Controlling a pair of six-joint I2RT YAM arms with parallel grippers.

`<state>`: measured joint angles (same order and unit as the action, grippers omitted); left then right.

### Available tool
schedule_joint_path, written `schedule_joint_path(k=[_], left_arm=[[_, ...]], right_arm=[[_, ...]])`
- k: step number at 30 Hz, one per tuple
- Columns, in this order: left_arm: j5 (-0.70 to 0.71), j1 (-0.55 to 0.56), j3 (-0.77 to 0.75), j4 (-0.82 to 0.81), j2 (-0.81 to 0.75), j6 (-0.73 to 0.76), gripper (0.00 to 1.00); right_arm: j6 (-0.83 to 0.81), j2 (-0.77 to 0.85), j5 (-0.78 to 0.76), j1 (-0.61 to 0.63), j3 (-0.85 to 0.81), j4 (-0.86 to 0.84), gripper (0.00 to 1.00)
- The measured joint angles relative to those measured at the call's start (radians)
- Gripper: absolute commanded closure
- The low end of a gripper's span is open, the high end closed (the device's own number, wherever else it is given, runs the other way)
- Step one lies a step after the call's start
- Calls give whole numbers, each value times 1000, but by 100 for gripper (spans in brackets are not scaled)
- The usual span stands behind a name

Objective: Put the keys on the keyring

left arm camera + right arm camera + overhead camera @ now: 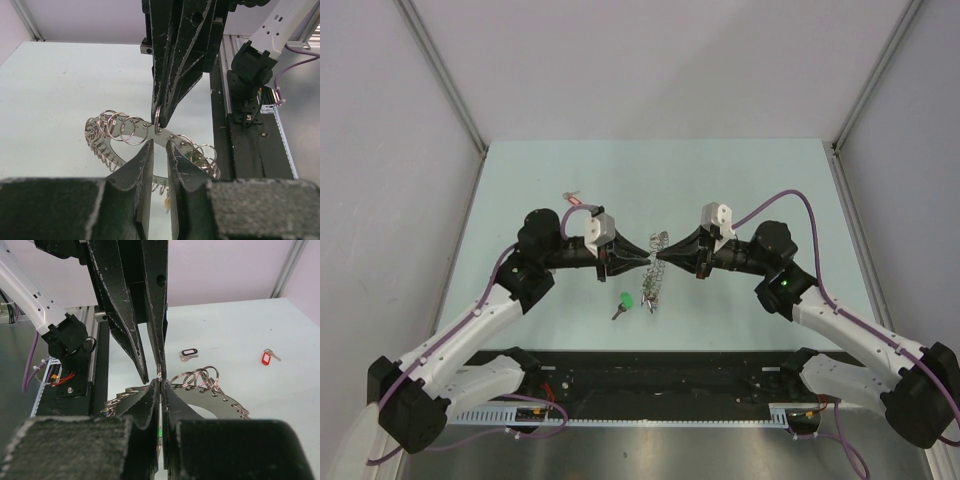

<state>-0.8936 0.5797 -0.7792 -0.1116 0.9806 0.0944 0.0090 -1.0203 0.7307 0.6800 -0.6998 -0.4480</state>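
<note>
The keyring (658, 243) is a flat silvery hoop edged with small split rings; it is held up in the air between both grippers. My right gripper (663, 256) is shut on one of its small split rings (159, 371); the hoop's band (215, 402) shows behind its fingers. My left gripper (642, 260) is narrowly open, its tips at the band (120, 127), gap visible in the left wrist view (159, 146). A green-tagged key (626, 300) lies on the table just in front. A red-tagged key (576, 199) lies farther back left, and a black-tagged key (189, 352) lies near it.
A black base rail (650, 375) runs along the near edge between the arm bases. Grey walls and metal frame posts (440, 75) close in the pale green table (770, 190) on three sides.
</note>
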Motion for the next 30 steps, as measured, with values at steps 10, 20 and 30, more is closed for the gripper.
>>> schedule_joint_path(k=[10,20,30], left_arm=[[0,4,0,-14,2,-24,81],[-1,8,0,-21,6,-27,91],[29,9,-17,47,10,-25,100]], right_arm=[[3,-8,1,6,0,-11,100],[3,-32,16,13,0,-23,100],[-3,-44,13,14,0,-15,78]])
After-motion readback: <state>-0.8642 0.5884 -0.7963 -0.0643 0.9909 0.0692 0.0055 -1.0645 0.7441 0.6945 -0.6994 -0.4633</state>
